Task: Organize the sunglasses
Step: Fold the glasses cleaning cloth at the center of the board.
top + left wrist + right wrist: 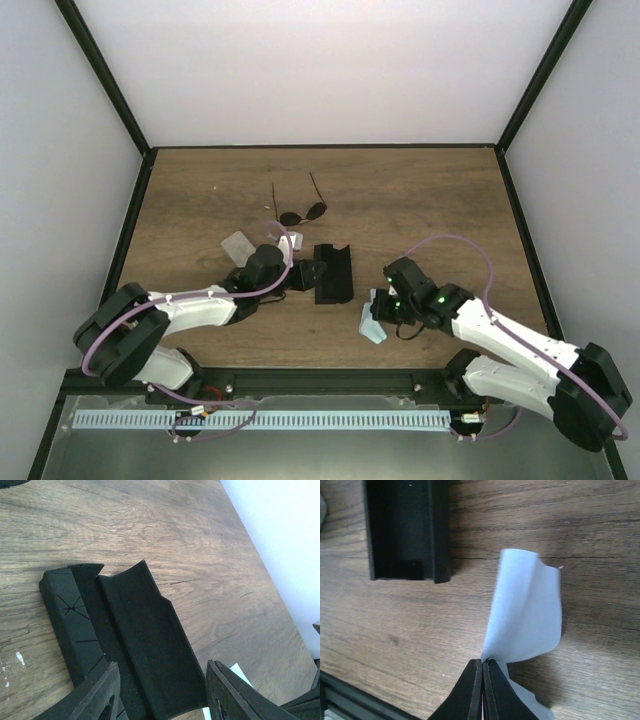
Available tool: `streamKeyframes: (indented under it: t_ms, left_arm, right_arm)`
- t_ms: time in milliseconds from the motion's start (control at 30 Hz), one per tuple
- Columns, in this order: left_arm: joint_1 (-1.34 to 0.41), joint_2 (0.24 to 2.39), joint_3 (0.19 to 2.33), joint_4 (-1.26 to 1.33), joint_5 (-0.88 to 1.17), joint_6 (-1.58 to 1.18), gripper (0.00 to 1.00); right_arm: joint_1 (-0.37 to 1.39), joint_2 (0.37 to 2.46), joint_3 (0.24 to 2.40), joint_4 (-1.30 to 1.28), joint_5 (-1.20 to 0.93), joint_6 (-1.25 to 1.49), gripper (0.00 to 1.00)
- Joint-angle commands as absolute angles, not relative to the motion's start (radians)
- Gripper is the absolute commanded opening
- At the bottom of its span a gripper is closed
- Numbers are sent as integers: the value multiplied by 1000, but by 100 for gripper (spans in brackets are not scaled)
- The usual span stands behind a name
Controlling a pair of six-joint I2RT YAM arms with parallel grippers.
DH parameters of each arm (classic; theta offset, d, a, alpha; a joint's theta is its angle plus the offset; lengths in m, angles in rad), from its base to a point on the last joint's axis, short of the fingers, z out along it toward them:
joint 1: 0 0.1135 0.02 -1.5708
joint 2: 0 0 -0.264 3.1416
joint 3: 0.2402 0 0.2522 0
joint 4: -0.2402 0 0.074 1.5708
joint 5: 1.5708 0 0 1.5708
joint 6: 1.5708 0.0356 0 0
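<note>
One pair of sunglasses [302,214] with round dark lenses lies behind the arms, its thin arms pointing to the back. No gripper touches it. An open black case [333,272] lies mid-table. In the left wrist view the case's trough [145,645] runs between my left fingers [100,690], and my left gripper [165,700] is open over its near end. To the right of the case, my right gripper [483,662] is shut on a light blue cloth [525,610], pinching one edge. The cloth [372,328] hangs just above the wood.
A pale clear case [238,244] lies left of my left gripper [305,270]. The black case's end [407,530] shows at the upper left of the right wrist view. Black frame posts and white walls border the wooden table [430,200].
</note>
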State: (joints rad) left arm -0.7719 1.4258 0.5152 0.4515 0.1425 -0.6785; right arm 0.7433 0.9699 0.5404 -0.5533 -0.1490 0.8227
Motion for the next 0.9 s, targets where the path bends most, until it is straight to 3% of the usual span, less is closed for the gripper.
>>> streamKeyframes:
  t_ms: [0,267,633,767,867]
  left_arm:
    - [-770,1437,515,465,156,-667,49]
    - [-769,1434,514,466,156,-667,49]
    - [-769,1484,538,478,179,-670,49]
    - [-770,1474,537,479,180,-672,49]
    - [-770,1469,539,479,180,-670,49]
  right_arm:
    - [718,1016,539,-572,-114,816,1]
    - [710,1099,570,-663,22,864,1]
    - [709,1039,598,-728,66,880,1]
    - [709,1160,620,-768,93,898,6]
    - [712,1219,630,-802,139,938,18]
